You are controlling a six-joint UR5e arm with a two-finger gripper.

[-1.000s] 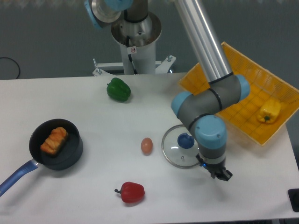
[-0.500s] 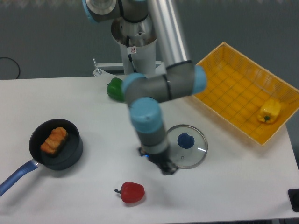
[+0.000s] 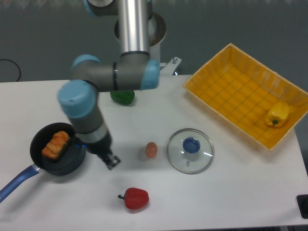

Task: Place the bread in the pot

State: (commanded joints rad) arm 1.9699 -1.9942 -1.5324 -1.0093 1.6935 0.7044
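Camera view shows the bread [image 3: 56,145] already in the pot [image 3: 72,159], long axis slanting from lower left to upper right; the gripper [image 3: 111,162] hangs just right of the pot, holding nothing, jaw spacing too blurred to tell

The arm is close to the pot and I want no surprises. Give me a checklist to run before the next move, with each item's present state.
1. Bread inside the pot: ok, it lies in the black pot.
2. Tool holding nothing: cannot tell, the fingers look blurred, though no object shows between them.
3. Tool apart from the pot: ok, it sits just beside the pot's right rim, above the table.
4. Egg apart from the tool: ok, a gap shows to the tool's right.
5. Red pepper out of the way: ok, it lies nearer the front edge.
6. Pot handle unobstructed: ok.
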